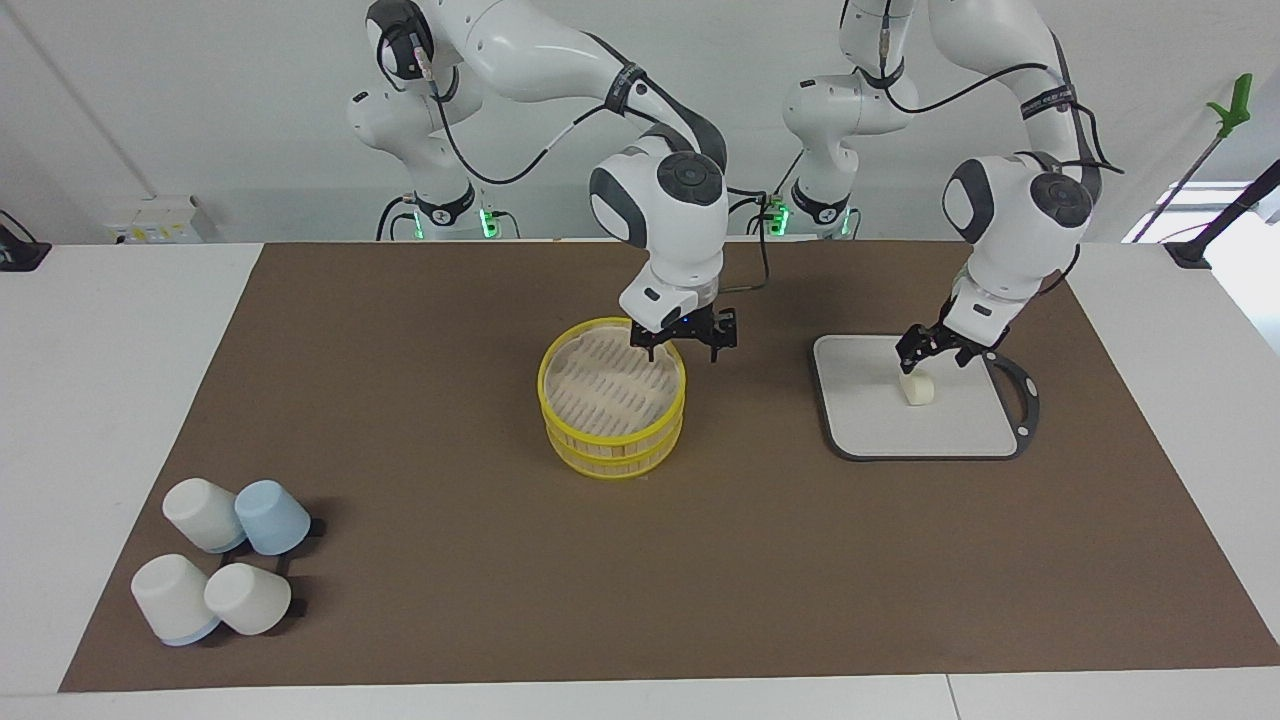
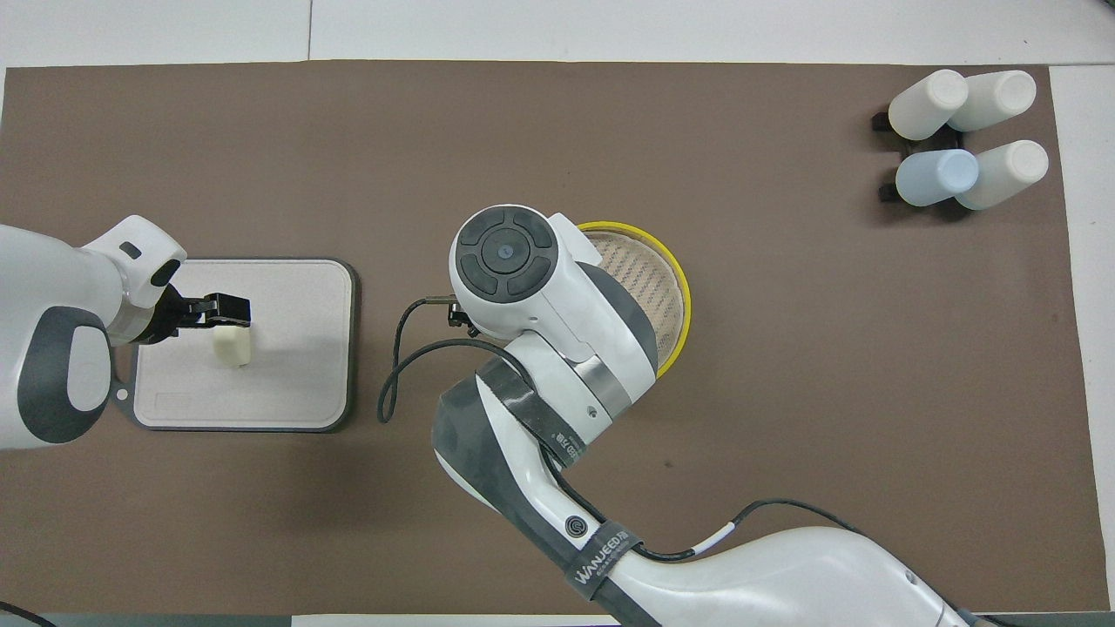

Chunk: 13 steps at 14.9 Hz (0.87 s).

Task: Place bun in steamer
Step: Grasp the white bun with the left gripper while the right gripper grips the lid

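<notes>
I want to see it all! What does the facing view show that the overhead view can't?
Only the facing view shows the right gripper, open beside the steamer's rim, plus the steamer's stacked side wall. Only the overhead view shows the board's corner nearest the robots unforeshortened, though the right arm covers part of the steamer. Both show the left gripper, open just above the bun on the board, and four cups.

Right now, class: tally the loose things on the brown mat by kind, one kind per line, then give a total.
Cups: 4 (3 white, 1 pale blue)
Steamer: 1
Board: 1
Bun: 1
Cup rack: 1
Total: 8
</notes>
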### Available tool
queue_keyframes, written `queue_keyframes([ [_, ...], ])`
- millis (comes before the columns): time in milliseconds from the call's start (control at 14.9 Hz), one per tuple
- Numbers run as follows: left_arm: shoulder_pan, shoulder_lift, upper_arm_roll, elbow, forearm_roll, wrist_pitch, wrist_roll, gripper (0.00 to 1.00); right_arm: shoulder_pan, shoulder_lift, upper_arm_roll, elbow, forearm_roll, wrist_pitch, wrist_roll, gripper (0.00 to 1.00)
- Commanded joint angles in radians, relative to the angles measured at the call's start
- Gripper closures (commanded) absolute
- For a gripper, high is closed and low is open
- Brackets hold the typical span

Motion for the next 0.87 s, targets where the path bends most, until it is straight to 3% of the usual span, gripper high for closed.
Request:
queue_keyframes([
  [0, 0.015, 0.025, -0.003, -0.025, 0.019, 0.062, -0.01, 0.0, 0.014, 0.008, -0.005, -0.018, -0.017, 0.023, 0.048, 0.08],
  [268, 0.035, 0.054, -0.003, -0.075, 0.019, 0.151, -0.008, 0.02, 0.01, 0.011, -0.005, -0.014, -0.04, 0.019, 0.079, 0.09],
  [335, 0.035, 0.057, -0.003, -0.075, 0.019, 0.151, -0.01, 0.02, 0.01, 0.012, -0.006, -0.015, -0.041, 0.014, 0.081, 0.17],
  [402, 0.033, 0.061, -0.003, -0.075, 0.019, 0.151, -0.01, 0.03, 0.011, 0.014, -0.006, -0.014, -0.044, 0.012, 0.081, 0.39],
  [536, 0.032, 0.065, -0.003, -0.089, 0.019, 0.151, -0.011, 0.06, 0.011, 0.014, -0.006, -0.014, -0.043, 0.006, 0.085, 1.0],
  [670, 0.032, 0.065, -0.003, -0.094, 0.019, 0.151, -0.011, 0.14, 0.01, 0.014, -0.006, -0.014, -0.05, 0.014, 0.081, 1.0],
  [804, 0.032, 0.065, -0.003, -0.094, 0.019, 0.145, -0.011, 0.33, 0.007, 0.014, -0.005, -0.002, -0.046, -0.009, 0.076, 1.0],
])
